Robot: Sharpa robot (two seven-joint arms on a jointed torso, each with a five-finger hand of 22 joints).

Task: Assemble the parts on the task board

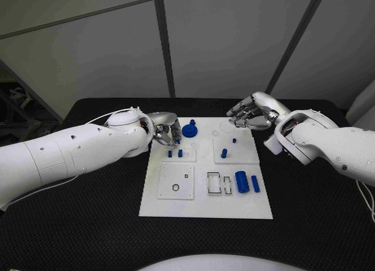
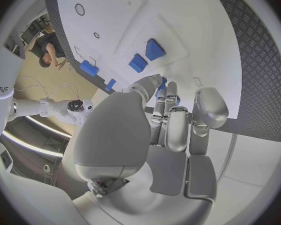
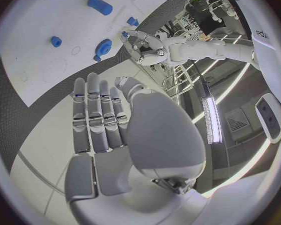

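The white task board [image 1: 205,199] lies in the middle of the table. A blue gear-shaped part [image 1: 191,131] stands near its far left corner. My left hand [image 1: 164,134] is right beside the gear, fingers curled in; a blue sliver shows behind the fingertips [image 2: 160,92], and I cannot tell whether they hold it. Two small blue pegs [image 1: 175,153] stand just nearer, and another peg [image 1: 224,152] is to their right. A thick blue cylinder [image 1: 242,182] and a thin one [image 1: 255,183] sit at the right. My right hand [image 1: 251,113] hovers over the far right corner, fingers extended [image 3: 97,115], holding nothing.
The board carries a square plate with an oval hole [image 1: 176,182] and rectangular slots [image 1: 219,183] in its near half. Black table [image 1: 89,226] surrounds the board, with bare room at the front. Both forearms flank the far half of the board.
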